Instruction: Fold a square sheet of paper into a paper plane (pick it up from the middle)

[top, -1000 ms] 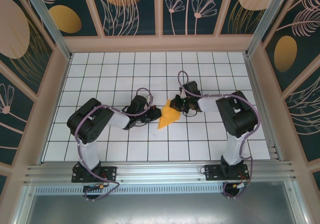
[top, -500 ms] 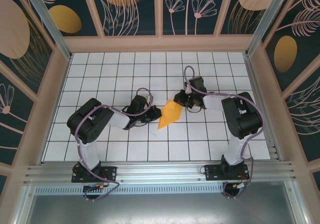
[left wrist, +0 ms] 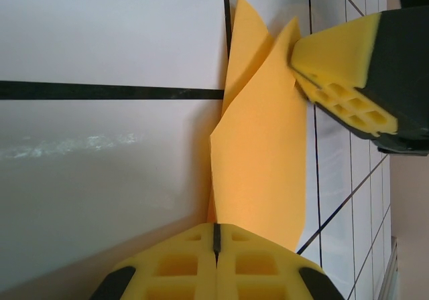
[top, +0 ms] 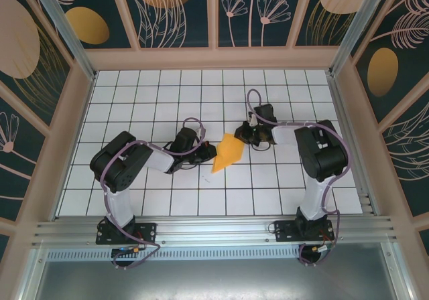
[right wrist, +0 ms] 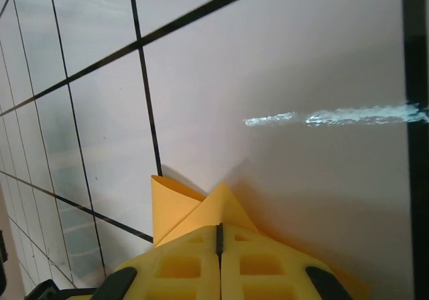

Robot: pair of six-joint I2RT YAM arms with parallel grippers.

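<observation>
The thin orange-yellow square sheet of paper (top: 226,153), already creased into a blunt wedge, sits about at the centre of the white, black-gridded worktop (top: 134,99) and is partly raised off it. The left fingers (left wrist: 171,273), just left of that centre, are pressed fully together, with the paper's edge running into their seam. The right fingers (right wrist: 171,266), just right of centre and a little farther back, are likewise closed on a folded corner. Each seems to pinch the paper rather than merely rest on it. I judge it very light, limp, and easy to crumple or tear. It is probably slick on the glossy tiles, so it would slide if pushed. Holds belong on layered folds or edges, gently, with both pulls matched so no crease shifts.
</observation>
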